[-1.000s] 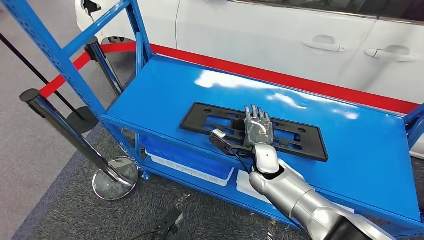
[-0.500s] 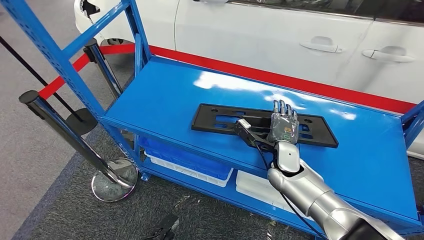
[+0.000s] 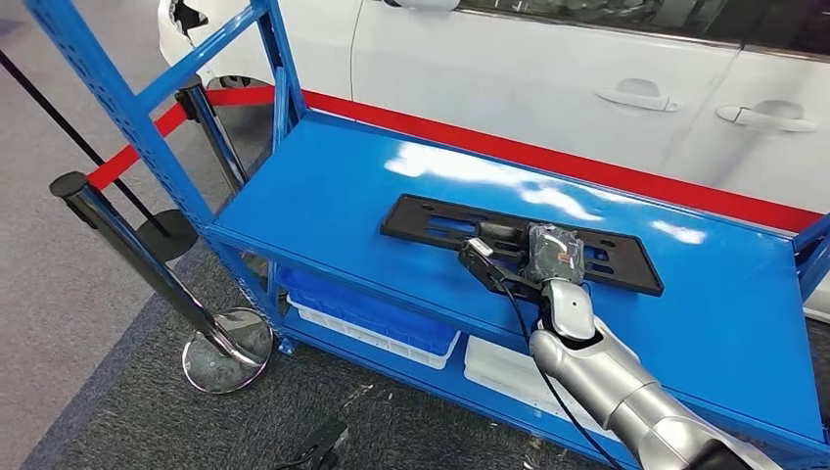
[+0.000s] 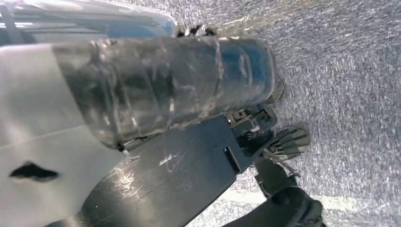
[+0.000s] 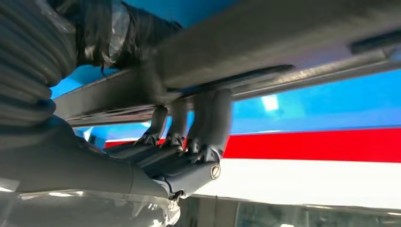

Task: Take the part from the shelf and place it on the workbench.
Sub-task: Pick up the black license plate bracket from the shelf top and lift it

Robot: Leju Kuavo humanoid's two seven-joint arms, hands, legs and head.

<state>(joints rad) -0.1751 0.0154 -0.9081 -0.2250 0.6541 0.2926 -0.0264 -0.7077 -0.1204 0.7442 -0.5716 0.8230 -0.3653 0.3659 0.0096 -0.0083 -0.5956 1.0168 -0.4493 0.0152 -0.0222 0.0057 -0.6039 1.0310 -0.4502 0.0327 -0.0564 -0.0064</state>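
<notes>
The part, flat on the shelf, is gripped mid-length by the right hand, fingers curled around it.

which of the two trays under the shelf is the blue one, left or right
The left one: the blue tray sits under the shelf's left half, below the black part's left end. The white tray lies to its right, beside the right hand's forearm.
</notes>
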